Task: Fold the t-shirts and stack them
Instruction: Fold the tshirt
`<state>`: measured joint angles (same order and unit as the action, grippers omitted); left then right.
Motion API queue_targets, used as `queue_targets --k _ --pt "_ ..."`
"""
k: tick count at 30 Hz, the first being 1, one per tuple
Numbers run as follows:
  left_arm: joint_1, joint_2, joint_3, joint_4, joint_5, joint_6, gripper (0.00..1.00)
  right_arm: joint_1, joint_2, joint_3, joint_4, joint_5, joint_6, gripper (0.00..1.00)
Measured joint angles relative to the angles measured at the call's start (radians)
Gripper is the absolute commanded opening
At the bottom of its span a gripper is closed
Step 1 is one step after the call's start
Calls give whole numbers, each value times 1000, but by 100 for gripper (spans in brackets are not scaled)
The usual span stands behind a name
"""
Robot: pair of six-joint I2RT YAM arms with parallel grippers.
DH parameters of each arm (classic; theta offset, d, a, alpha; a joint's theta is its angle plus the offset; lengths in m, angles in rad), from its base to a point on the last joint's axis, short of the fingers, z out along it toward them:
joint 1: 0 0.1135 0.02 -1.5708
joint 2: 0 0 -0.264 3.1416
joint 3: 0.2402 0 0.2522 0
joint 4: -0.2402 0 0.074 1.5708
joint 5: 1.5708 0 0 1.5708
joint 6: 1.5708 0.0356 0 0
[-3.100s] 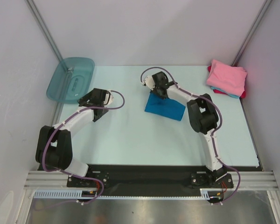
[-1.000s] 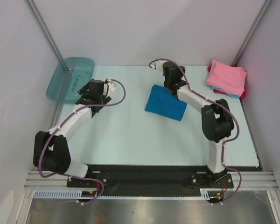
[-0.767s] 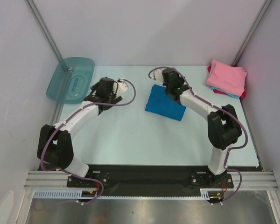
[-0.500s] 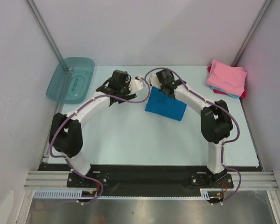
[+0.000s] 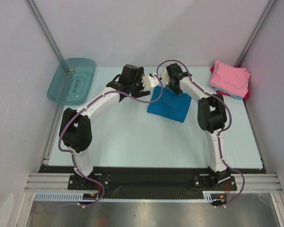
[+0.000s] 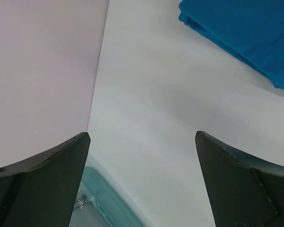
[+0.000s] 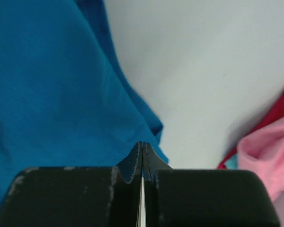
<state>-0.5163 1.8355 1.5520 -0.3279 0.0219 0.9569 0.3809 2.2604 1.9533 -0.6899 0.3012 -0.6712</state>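
Note:
A folded bright blue t-shirt (image 5: pixel 168 108) lies on the pale table at centre back. My right gripper (image 5: pixel 173 89) is at its far edge, jaws shut with the tips pinched into the blue cloth (image 7: pixel 52 85) near a corner; in the right wrist view the gripper (image 7: pixel 142 144) shows no gap. My left gripper (image 5: pixel 150 81) hovers just left of the shirt's far left corner, open and empty. In the left wrist view, that gripper (image 6: pixel 142 137) has bare table and the edge of a teal tub between its fingers, with the blue shirt (image 6: pixel 246 38) at upper right. A pink t-shirt (image 5: pixel 229 78) tops a stack at back right.
Light blue and red edges (image 5: pixel 236 96) show under the pink shirt, and its pink (image 7: pixel 265 151) and red edges sit at the right of the right wrist view. A translucent teal tub (image 5: pixel 72 80) stands at back left. Walls and metal posts (image 5: pixel 45 33) enclose the table.
My left arm has swung right from near the tub to the blue shirt's far left corner. My right gripper opened, shut again and rose slightly at the shirt's far edge, and the shirt's far right corner has shifted back.

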Motion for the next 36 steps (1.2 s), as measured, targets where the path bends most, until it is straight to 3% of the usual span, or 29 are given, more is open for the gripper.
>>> queue_targets --k 12,36 --pt "33 -3 -102 79 -159 -130 100 -2 46 124 -106 -127 69 0" --pt "34 -11 -44 74 -172 -198 100 -135 104 80 -110 -131 103 0"
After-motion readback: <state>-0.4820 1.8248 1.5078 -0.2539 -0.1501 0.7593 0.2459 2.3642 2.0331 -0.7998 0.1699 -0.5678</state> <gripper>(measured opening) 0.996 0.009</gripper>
